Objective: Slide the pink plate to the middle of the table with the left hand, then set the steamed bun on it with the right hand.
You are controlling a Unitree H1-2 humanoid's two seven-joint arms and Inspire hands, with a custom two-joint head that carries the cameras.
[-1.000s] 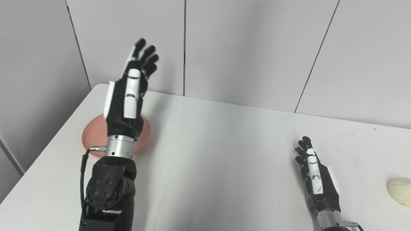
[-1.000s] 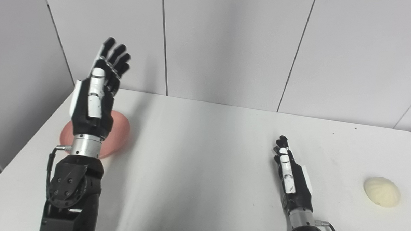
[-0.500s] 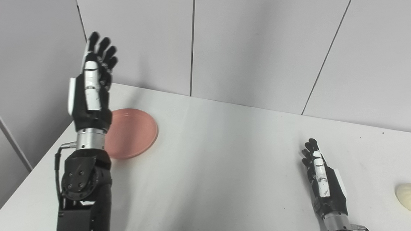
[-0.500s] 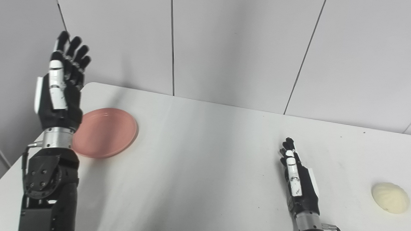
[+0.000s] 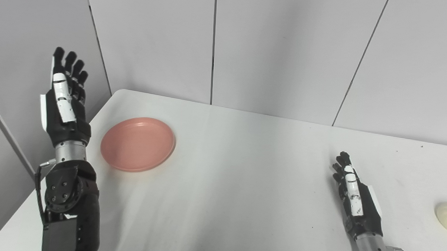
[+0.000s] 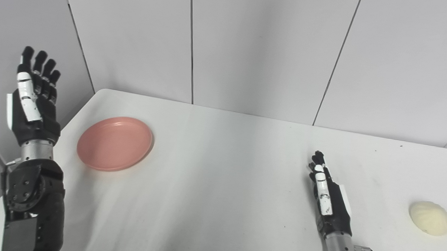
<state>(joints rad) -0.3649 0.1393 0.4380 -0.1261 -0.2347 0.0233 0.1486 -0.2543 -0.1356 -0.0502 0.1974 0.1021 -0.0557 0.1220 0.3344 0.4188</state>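
1. Nothing is done yet, I judge: the plate [image 5: 138, 144] lies at the counter's [image 5: 243, 185] far left, not the middle.
2. My left hand [image 5: 65, 101] is raised beside it, fingers spread, empty, not touching.
3. My right hand [image 6: 330, 203] rests released on the counter, well apart from the bun [image 6: 429, 217] at the right edge.
4. The plate is round and flat, with no long axis; the bun's runs left-right.
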